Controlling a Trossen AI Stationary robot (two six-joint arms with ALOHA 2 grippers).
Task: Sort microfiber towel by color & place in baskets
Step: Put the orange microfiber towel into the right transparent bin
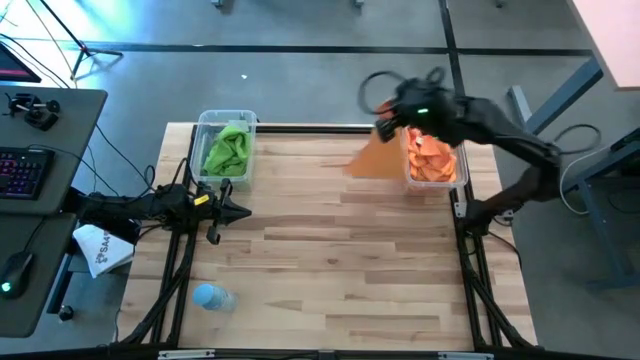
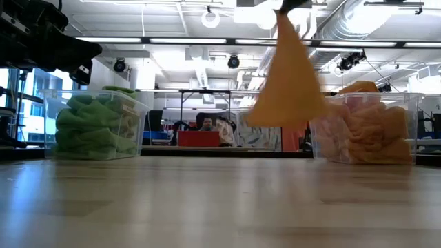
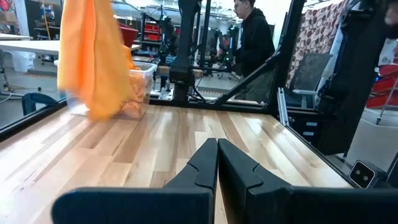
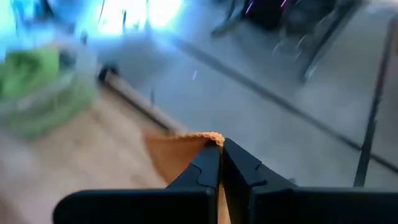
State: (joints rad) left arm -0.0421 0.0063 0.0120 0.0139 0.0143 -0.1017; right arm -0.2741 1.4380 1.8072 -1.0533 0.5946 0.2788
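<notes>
An orange microfiber towel (image 1: pixel 372 157) hangs from my right gripper (image 1: pixel 384 127), which is shut on it high above the table's far right, just left of the clear basket (image 1: pixel 434 182) of orange towels. In the low view this towel (image 2: pixel 286 79) hangs mostly to the left of that basket (image 2: pixel 368 131). A second clear basket (image 1: pixel 228 120) at the far left holds green towels (image 1: pixel 229 150). My left gripper (image 1: pixel 240 212) waits shut and level at the table's left side, with nothing between its fingers (image 3: pixel 217 155). My right gripper pinches the orange towel's upper edge (image 4: pixel 202 139) between its two shut fingers (image 4: pixel 208 163); one layer or several, I cannot tell. The fingers slant downward. The towel hangs slack below them in a cone shape, its lower end (image 2: pixel 275 117) clear of the table.
A small pale blue bottle (image 1: pixel 212 297) lies near the table's front left. The wooden tabletop (image 1: pixel 340 270) between the two baskets is bare. A desk with a keyboard (image 1: pixel 22 172) stands left of the table. A person (image 3: pixel 255 37) stands in the room beyond the table.
</notes>
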